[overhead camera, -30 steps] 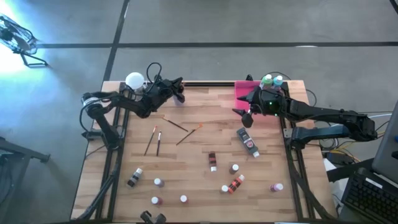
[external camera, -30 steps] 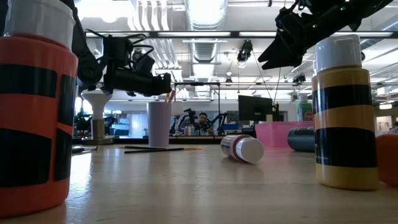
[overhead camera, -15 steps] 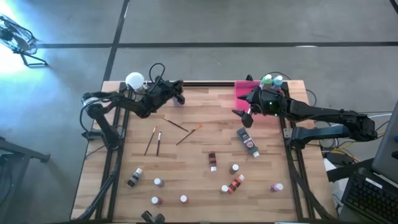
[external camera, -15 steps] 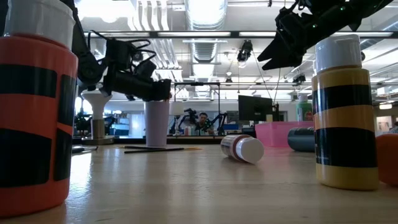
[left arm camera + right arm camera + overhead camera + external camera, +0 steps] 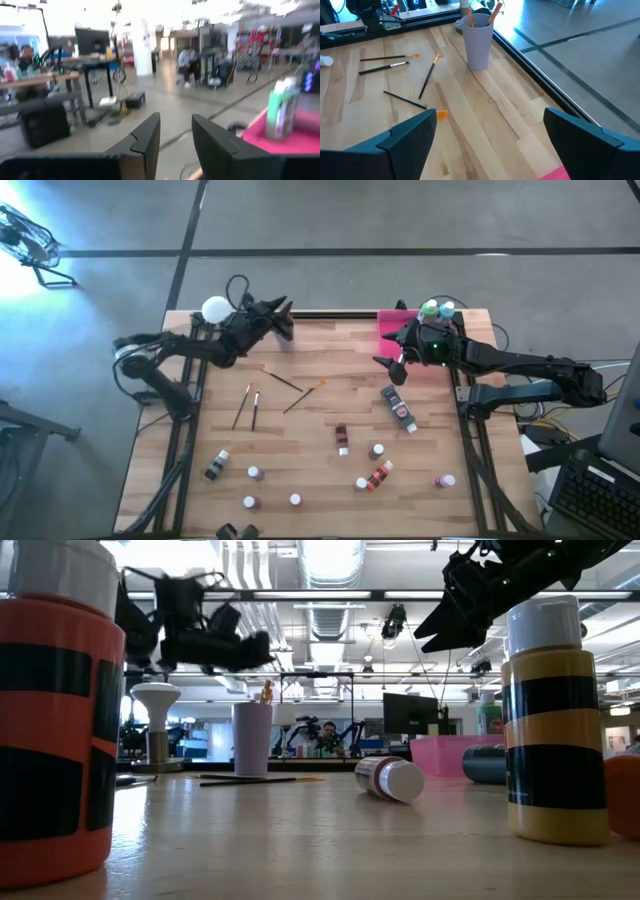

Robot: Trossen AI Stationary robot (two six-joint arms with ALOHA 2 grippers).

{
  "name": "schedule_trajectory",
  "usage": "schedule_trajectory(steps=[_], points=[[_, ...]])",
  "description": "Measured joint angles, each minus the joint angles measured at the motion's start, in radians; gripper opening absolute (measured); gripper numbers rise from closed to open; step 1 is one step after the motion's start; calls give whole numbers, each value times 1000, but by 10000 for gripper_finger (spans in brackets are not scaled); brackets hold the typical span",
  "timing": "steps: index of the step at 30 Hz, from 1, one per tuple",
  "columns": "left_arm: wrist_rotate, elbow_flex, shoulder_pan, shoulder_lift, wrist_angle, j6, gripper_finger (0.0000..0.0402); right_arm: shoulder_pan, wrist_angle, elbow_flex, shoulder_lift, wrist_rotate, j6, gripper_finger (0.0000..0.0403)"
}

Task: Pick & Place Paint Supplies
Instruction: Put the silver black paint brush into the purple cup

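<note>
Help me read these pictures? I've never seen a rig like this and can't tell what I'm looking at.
Two dark robot arms work at a wooden table. One picture looks straight down, one sits at table height, and two come from cameras on the arms' wrists.

The left gripper hovers above the lilac cup, which holds two brushes; its fingers are parted and hold nothing. The right gripper hangs open and empty beside the pink tray, where two bottles stand.

More brushes lie loose on the wood, with small white-capped paint bottles and a dark tube scattered nearer the front edge.
</note>
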Motion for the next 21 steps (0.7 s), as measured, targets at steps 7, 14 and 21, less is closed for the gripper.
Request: schedule_trajectory(steps=[7, 14, 21], points=[[202, 8, -15, -229, -95, -31, 122, 0, 0, 0, 0, 0, 0, 363], [250, 180, -87, -466, -847, 13, 122, 0, -1, 0, 0, 0, 0, 363], [86, 396, -186, -538, -1460, -197, 122, 0, -2, 0, 0, 0, 1, 363]])
